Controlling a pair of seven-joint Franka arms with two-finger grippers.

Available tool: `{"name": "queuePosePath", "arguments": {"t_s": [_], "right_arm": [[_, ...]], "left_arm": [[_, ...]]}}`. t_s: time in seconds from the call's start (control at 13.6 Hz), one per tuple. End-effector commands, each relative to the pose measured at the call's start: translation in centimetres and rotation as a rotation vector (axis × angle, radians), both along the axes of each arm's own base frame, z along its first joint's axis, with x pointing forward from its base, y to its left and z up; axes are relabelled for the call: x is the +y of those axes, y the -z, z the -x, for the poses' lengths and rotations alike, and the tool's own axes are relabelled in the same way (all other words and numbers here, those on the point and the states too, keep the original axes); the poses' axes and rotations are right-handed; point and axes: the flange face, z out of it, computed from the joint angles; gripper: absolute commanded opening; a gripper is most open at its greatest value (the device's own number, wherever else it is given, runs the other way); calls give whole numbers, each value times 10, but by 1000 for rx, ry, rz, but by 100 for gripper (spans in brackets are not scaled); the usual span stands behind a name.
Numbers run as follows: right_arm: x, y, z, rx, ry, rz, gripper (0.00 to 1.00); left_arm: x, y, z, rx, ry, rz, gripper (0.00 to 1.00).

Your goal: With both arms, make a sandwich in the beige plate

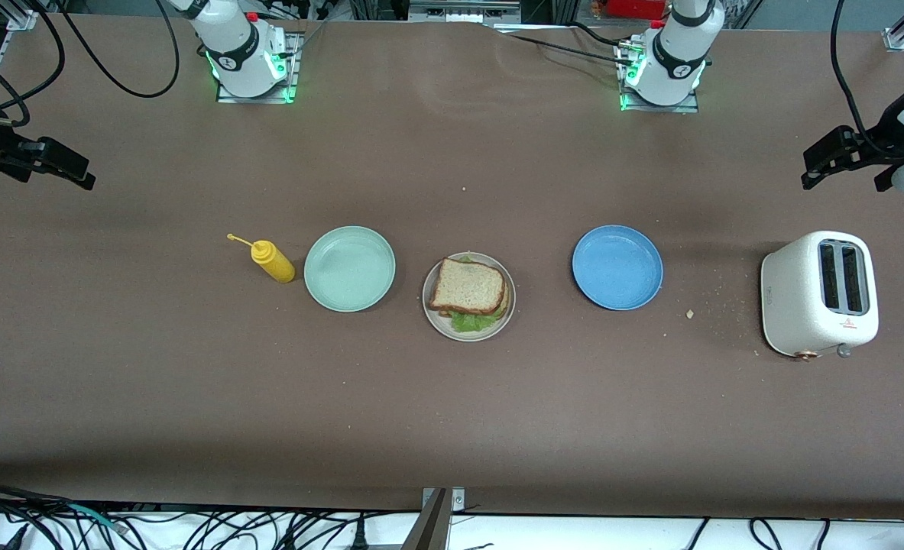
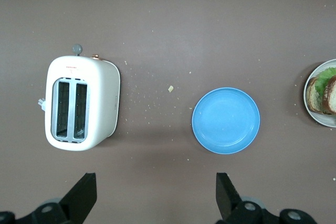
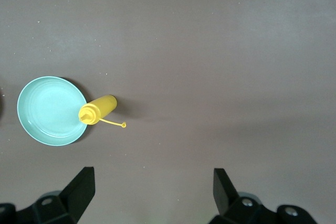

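From my remote seat I took the beige plate (image 1: 433, 315) as my landmark, sitting mid-tabletop (image 1: 452, 412) with the sandwich (image 1: 468, 289) on it, lettuce poking out at the edge nearer the front camera. Toward the right arm's end of that plate stood a mint-green plate (image 1: 349, 268), and just beside that a yellow squeeze bottle (image 1: 271, 260). Toward the left arm's end of the beige plate lay a blue plate (image 1: 617, 266), then some crumbs (image 1: 690, 313) and a white toaster (image 1: 819, 294). Nothing stood over the sandwich. The left hand (image 2: 156, 195) hung up over the tabletop beside the toaster, well apart from the beige plate, fingers spread wide and holding nothing. The right hand (image 3: 153, 192) waited over bare tabletop past the bottle, equally wide and empty.
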Motion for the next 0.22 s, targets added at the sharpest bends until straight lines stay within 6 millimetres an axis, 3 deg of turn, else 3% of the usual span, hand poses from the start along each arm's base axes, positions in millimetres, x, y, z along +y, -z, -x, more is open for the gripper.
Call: {"name": "queuePosePath", "arguments": {"t_s": [0.0, 0.15], "right_arm": [[-1, -6, -2, -3, -16, -4, 100], [-1, -7, -2, -6, -16, -4, 100]], "left_arm": [[-3, -2, -3, -14, 3, 24, 100], [-3, 0, -5, -12, 3, 23, 100]]}}
